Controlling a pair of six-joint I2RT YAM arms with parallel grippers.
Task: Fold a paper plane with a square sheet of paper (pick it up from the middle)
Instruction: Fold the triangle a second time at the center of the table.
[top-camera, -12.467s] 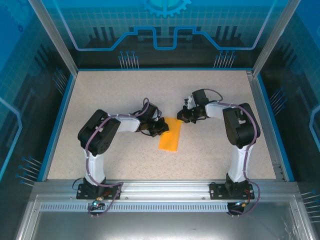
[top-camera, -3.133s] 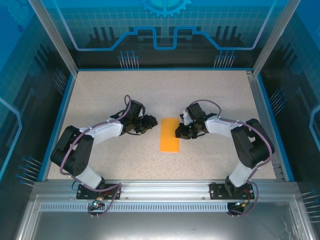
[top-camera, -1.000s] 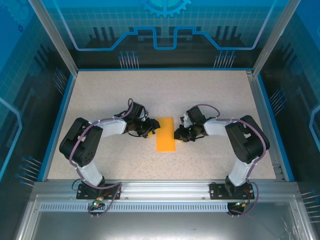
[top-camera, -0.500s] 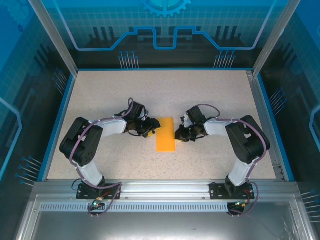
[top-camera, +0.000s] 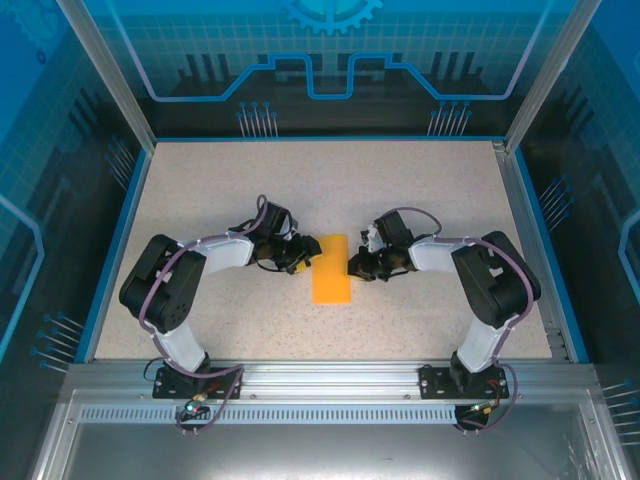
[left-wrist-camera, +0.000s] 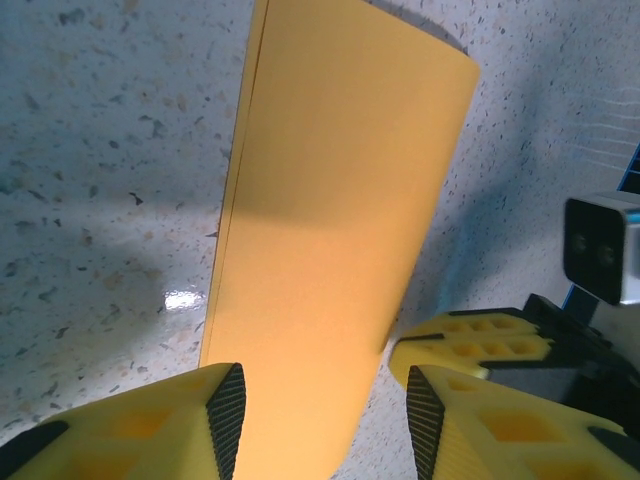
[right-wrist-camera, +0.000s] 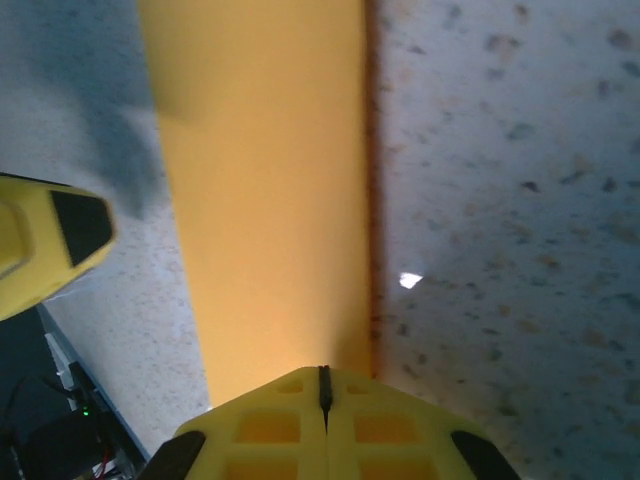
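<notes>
speckled table (top-camera: 200, 190) carries the scene: left gripper (left-wrist-camera: 322, 410) gapes wide, straddling the left edge of the square sheet of paper (top-camera: 331, 268), a narrow folded strip lying mid-table, likely to take that edge. right gripper (right-wrist-camera: 322, 385), pads pressed together, meets the right edge, seemingly pinning it.

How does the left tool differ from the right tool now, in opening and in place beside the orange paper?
The left tool has its jaws wide apart, the orange paper showing between them; the right tool has its jaws shut together. The left tool is at the paper's left long edge, the right tool at its right one. Both have yellow fingers.
</notes>
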